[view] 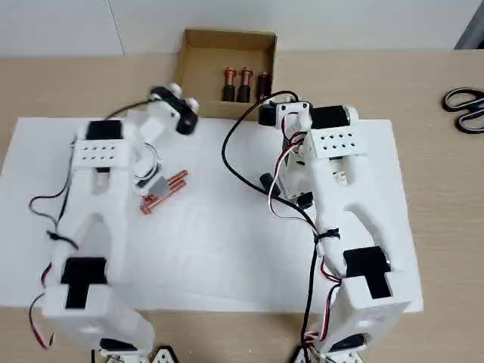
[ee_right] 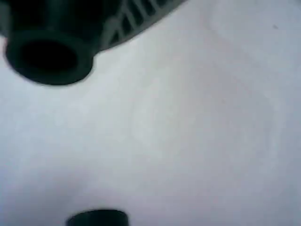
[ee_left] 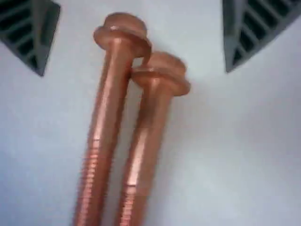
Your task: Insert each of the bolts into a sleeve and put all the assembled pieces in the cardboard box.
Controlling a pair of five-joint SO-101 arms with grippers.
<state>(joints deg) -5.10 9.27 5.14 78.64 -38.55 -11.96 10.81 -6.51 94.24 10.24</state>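
Setting: two white arms stand side by side on a wooden surface (view: 423,91), over a white sheet (view: 227,249) that covers most of it.
Cardboard box (view: 227,47): open, at 12 o'clock just past the sheet's far edge.
Assembled pieces (view: 246,84): three stand upright in a row inside the box, against its near wall. Each is a copper bolt head above a dark sleeve.
Bolts (view: 165,190): two loose copper bolts lie flat on the sheet at about 9 o'clock from its middle. They are side by side and touching. In the left wrist view the bolts (ee_left: 136,127) run lengthwise with both flanged heads at one end.
Left gripper (ee_left: 134,70): released, its jaws spread wide on either side of the two bolt heads and clear of both. In the high view it hovers low over the bolts (view: 159,185).
Right gripper (ee_right: 70,33): clenched on a black sleeve (ee_right: 47,59), which sits against its ribbed finger (ee_right: 136,19) above the white sheet with the open bore towards the camera.
Right arm: reaches towards 12 o'clock, its wrist close to the box's near right corner.
Scissors (view: 463,108): lie at 2 o'clock on the bare surface, well apart from the sheet.
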